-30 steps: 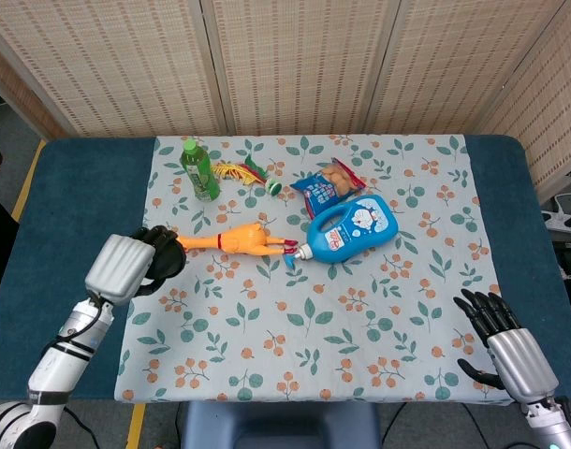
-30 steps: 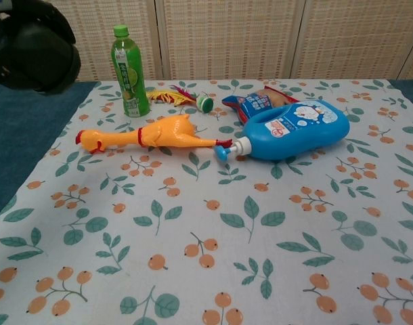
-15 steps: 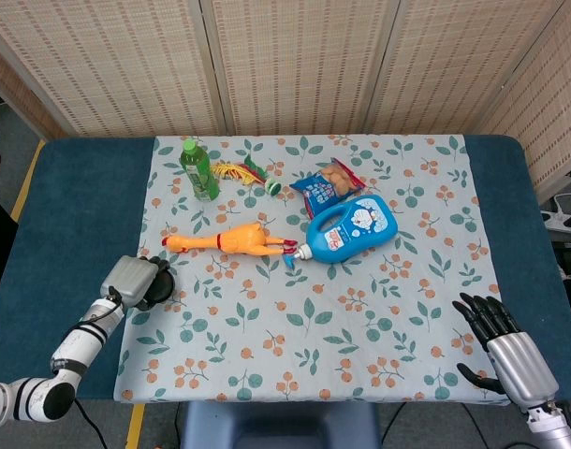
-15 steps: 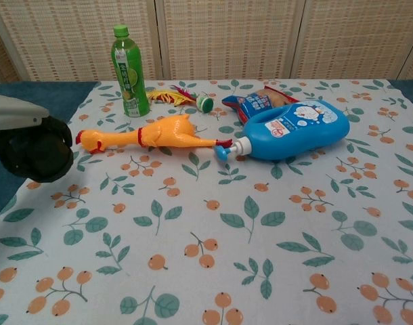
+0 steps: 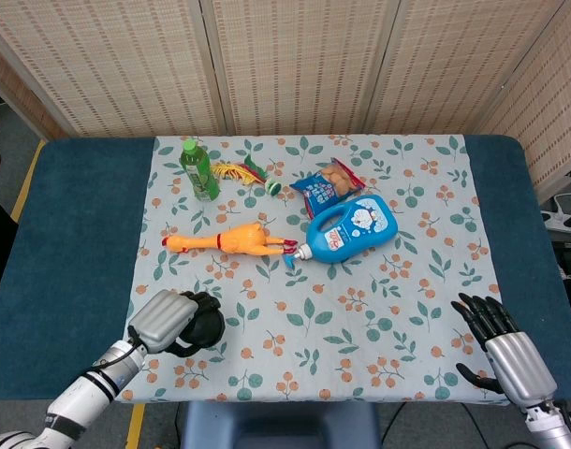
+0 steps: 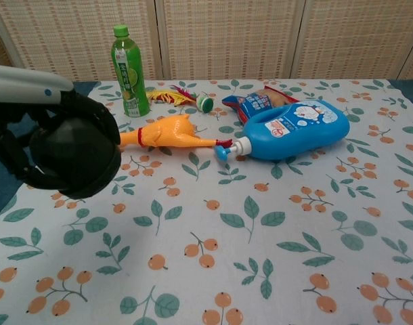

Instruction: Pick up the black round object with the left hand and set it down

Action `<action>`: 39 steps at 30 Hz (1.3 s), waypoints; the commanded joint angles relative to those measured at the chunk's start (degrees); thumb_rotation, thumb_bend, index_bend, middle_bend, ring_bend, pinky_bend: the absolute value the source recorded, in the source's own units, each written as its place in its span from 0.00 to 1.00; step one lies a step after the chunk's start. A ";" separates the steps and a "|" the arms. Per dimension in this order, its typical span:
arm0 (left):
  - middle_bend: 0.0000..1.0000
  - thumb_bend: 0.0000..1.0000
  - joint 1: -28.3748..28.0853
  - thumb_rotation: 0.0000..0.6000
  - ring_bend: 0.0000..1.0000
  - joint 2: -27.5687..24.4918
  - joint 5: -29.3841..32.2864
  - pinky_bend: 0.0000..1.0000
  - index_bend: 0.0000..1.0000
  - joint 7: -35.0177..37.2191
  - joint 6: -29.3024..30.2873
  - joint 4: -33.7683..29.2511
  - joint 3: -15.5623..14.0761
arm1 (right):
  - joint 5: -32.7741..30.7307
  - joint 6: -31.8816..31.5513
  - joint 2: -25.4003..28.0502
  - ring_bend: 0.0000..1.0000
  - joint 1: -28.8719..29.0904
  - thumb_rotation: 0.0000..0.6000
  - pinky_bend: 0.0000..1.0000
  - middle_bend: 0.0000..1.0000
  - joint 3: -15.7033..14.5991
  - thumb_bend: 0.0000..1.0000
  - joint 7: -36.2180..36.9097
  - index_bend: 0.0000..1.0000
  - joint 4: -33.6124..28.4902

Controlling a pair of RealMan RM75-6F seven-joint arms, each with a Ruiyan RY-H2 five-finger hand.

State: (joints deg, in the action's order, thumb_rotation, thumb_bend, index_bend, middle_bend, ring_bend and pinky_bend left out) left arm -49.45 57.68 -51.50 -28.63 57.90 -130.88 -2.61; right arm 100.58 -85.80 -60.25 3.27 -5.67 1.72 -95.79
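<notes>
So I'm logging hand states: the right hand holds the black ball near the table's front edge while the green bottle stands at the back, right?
Not quite: the left hand holds the black ball, as the head view shows. The right hand holds nothing. The green bottle does stand at the back.

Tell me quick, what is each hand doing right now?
Left hand: holding the black round object.
Right hand: open, holding nothing, fingers apart.
</notes>
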 commanded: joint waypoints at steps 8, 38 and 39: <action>0.71 0.72 5.76 1.00 0.57 4.18 -15.23 0.74 0.69 6.87 9.46 19.30 5.19 | 0.35 -0.34 0.00 0.00 -0.13 1.00 0.00 0.00 -0.07 0.12 -0.16 0.00 0.00; 0.71 0.70 5.10 1.00 0.56 16.75 -11.03 0.71 0.69 3.55 -9.47 36.35 1.75 | -0.66 1.77 -1.93 0.00 0.11 1.00 0.00 0.00 0.12 0.12 -4.81 0.00 0.00; 0.71 0.70 4.87 1.00 0.56 17.11 -10.37 0.71 0.69 2.49 -9.59 36.45 1.67 | -0.61 2.03 -1.90 0.00 0.23 1.00 0.00 0.00 0.03 0.12 -4.59 0.00 -0.11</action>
State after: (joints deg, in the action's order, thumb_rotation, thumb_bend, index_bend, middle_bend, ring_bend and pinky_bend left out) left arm -43.68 74.08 -63.65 -24.18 49.76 -94.08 -0.54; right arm 100.06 -83.89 -61.93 3.54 -5.67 -3.01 -95.89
